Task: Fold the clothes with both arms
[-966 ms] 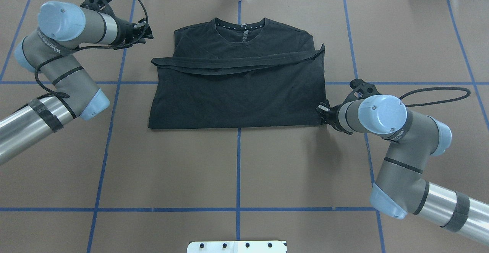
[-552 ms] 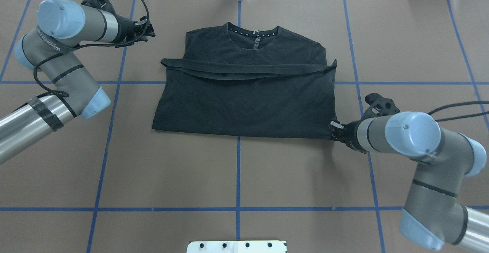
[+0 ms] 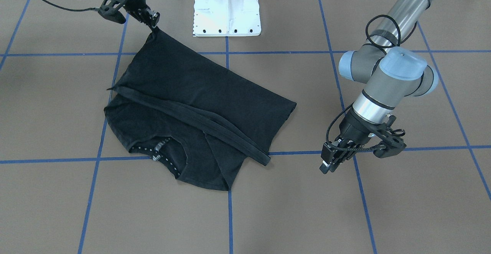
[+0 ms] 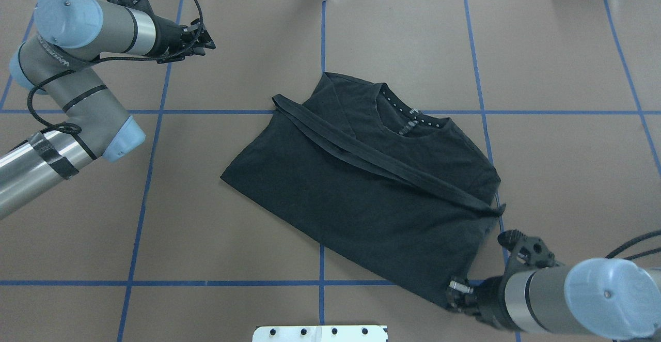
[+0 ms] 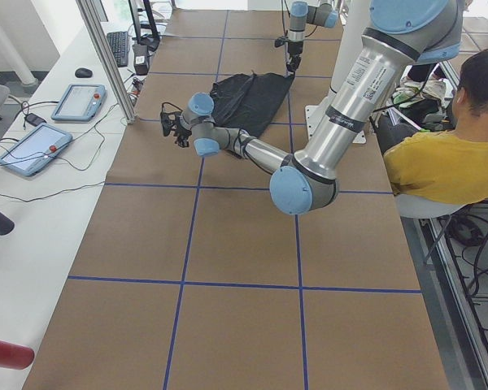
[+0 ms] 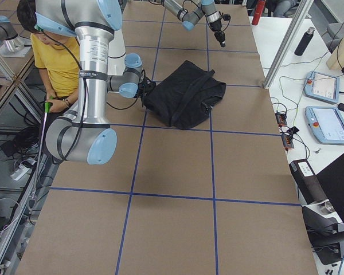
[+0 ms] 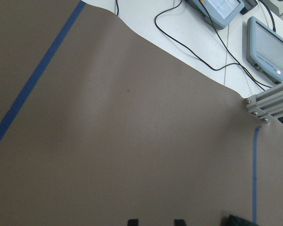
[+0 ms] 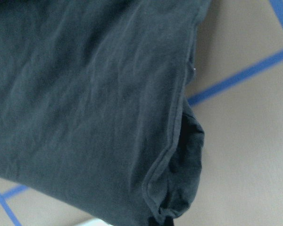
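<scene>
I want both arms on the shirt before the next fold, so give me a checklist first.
1. Right gripper shut on a corner of the T-shirt: ok.
2. Left gripper gripping the T-shirt: not ok; open over bare table, apart from the cloth.
3. T-shirt square to the blue grid lines: not ok; it lies skewed.
4. Free corner exposed for a second grip: ok.
5. How much cloth the Right gripper holds: cannot tell.

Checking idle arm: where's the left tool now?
Overhead view, upper left: the left tool hovers over the table near its far edge, apart from the T-shirt to its right.
</scene>
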Robot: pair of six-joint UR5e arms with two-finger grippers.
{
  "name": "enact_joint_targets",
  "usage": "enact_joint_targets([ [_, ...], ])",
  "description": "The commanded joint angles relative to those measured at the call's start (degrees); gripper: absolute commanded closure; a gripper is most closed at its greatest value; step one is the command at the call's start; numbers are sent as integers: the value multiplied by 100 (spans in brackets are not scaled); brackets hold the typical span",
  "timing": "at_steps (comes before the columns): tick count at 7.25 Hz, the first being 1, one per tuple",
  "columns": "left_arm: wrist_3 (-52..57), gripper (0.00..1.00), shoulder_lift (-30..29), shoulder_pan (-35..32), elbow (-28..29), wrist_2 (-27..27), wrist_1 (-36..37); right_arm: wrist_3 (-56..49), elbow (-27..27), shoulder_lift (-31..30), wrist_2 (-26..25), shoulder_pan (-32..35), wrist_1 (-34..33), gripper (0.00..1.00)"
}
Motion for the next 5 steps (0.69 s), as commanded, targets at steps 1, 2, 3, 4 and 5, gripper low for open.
enact_joint_targets([
  [1,-1,62,458,1,-586,-350,6,461,147,50,12,-848,10,0],
  [2,-18,58,591,10,-824,-438,76,462,164,103,12,-789,10,0],
  [3,-140,56,740,53,-1053,-500,242,445,295,112,20,-553,10,0],
  [4,-368,55,837,202,-1160,-483,244,418,436,112,29,-168,10,0],
  [5,-379,53,1065,517,-1222,-396,244,392,489,199,29,158,1,0],
])
